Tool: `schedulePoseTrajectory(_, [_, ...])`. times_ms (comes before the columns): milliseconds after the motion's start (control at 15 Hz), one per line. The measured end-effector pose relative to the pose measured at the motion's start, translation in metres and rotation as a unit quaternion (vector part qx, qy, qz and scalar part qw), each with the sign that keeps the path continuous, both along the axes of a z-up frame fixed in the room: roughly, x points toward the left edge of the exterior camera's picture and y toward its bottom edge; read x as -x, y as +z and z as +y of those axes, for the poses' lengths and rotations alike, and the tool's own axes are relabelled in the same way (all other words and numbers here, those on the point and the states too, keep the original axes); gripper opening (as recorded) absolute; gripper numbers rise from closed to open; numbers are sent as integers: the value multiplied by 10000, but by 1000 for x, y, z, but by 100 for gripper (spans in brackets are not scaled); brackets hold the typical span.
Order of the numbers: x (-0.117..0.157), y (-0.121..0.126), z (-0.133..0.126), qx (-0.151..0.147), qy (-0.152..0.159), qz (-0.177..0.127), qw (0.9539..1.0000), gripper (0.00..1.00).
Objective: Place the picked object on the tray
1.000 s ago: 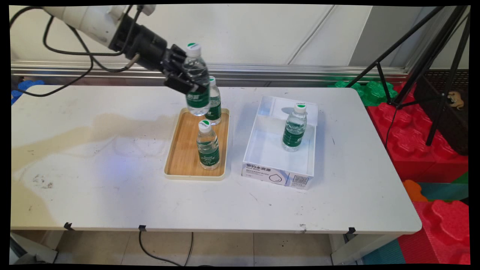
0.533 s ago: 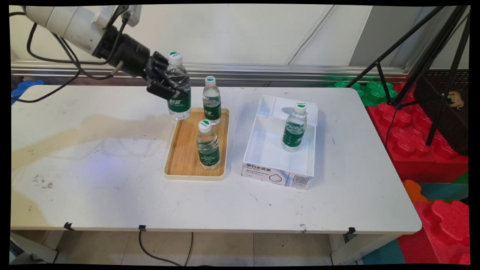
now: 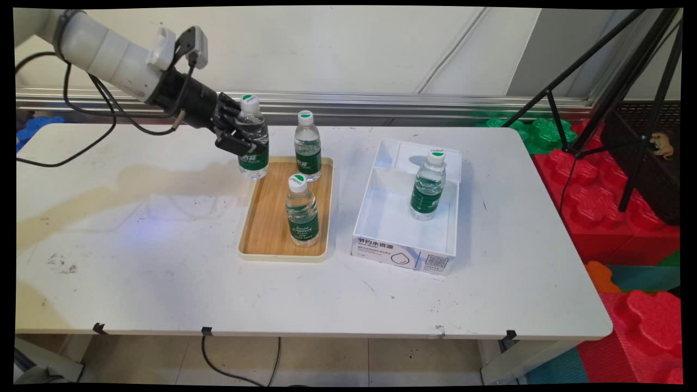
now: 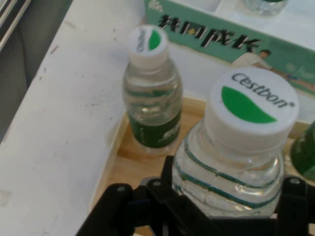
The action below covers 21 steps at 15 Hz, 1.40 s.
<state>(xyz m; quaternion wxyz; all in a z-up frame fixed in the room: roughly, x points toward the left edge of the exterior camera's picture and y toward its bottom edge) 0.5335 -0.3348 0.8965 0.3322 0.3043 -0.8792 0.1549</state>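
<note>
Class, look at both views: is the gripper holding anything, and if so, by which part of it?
Yes. The gripper is shut on a water bottle, gripping its clear upper body just below the white cap and above the green label.

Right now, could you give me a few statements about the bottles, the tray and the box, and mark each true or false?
1. The gripper is shut on a water bottle. True.
2. That bottle lies flat on the table. False: it is upright at the wooden tray's far left corner.
3. Two other bottles stand on the tray. True.
4. The white box holds three bottles. False: it holds one.
5. The bottle caps are red. False: white with green.
</note>
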Motion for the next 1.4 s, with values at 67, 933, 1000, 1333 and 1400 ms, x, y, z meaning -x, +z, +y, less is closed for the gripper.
schedulePoseTrajectory(67, [-3, -6, -3, 14, 35, -11, 10000, 0])
schedulePoseTrajectory(933, [-19, -58, -38, 157, 256, 0, 9995, 0])
schedulePoseTrajectory(1000, [-19, -61, -40, 163, 251, 7, 9996, 0])
schedulePoseTrajectory(1333, [-28, -75, -40, 173, 282, 32, 9994, 0])
schedulePoseTrajectory(1400, [-27, -77, -42, 170, 271, 41, 9995, 0])
